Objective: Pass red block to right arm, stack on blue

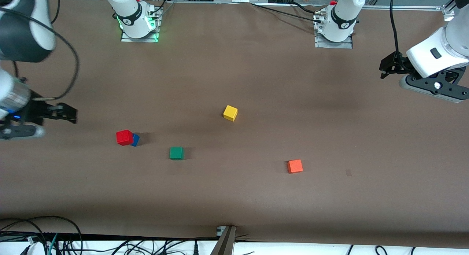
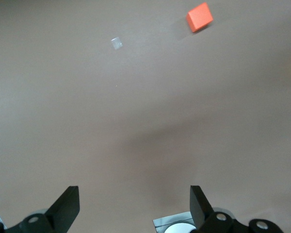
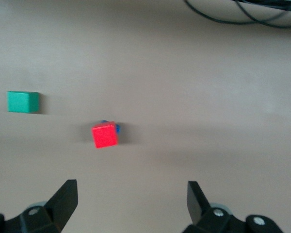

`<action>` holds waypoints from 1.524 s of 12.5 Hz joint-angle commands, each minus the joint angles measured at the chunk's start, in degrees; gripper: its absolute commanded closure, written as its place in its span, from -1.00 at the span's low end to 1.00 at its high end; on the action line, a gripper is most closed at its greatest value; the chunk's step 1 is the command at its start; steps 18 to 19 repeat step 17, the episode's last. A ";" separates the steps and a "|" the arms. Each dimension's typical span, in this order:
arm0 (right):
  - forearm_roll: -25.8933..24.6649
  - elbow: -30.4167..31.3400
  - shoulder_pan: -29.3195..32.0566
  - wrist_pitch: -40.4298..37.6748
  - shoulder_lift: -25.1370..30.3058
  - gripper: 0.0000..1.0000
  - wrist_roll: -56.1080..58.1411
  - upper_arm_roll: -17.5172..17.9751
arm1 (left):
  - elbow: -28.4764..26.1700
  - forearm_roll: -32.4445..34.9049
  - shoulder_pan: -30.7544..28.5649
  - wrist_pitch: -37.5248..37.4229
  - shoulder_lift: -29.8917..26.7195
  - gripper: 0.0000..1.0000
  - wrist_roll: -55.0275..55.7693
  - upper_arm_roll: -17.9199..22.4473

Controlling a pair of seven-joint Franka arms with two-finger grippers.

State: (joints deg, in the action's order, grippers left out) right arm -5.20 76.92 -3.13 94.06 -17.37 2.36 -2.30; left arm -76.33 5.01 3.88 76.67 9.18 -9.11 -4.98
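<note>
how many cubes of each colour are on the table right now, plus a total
red block: 1, sitting on the blue
blue: 1
green cube: 1
yellow cube: 1
orange cube: 1
total: 5 cubes

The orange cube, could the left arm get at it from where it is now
Probably yes. The orange cube sits alone on bare table, nothing touching it, and the left gripper hangs open above the table's left-arm end. The right gripper is away by the red block.
</note>
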 commanded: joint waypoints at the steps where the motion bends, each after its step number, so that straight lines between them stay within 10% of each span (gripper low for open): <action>1: -0.69 -3.25 0.06 -8.86 0.14 -1.00 0.19 -1.65 | -8.36 -1.31 1.22 5.30 -4.77 -1.00 1.99 2.95; 4: 8.68 3.90 2.86 -6.72 7.40 -1.00 -0.60 -1.30 | -15.16 -3.51 0.96 10.34 -8.13 -1.00 2.26 5.51; 8: 4.17 21.15 2.34 0.77 20.25 -1.00 -2.08 -1.22 | -13.06 -4.21 -2.37 10.60 -7.78 -1.00 3.93 5.16; 19: 4.24 20.91 4.36 -0.19 20.18 -1.00 -9.83 2.13 | -11.03 -5.36 -2.56 9.90 -7.51 -1.00 4.02 4.71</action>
